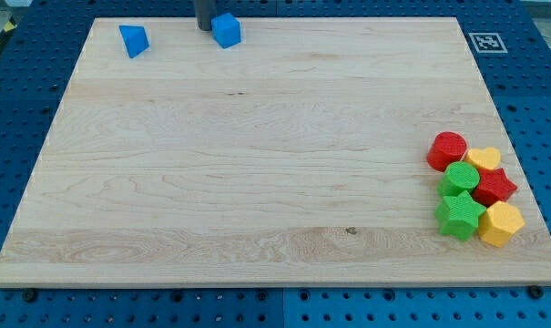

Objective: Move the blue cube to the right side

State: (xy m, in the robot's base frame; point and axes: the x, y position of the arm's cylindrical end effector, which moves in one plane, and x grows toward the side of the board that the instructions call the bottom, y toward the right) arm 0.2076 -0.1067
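Note:
The blue cube (227,30) sits near the view's top edge of the wooden board (257,164), left of centre. My tip (205,28) is the lower end of a dark rod that comes down from the view's top edge. It stands just left of the blue cube, touching it or nearly so. A second blue block (134,40), wedge-like in shape, lies further to the left near the top edge.
Several blocks cluster at the board's right edge: a red cylinder (447,150), a yellow heart (483,160), a green block (460,177), a red star (494,187), a green star (460,215) and a yellow hexagon (501,223). A black-and-white marker (486,42) sits at the top right corner.

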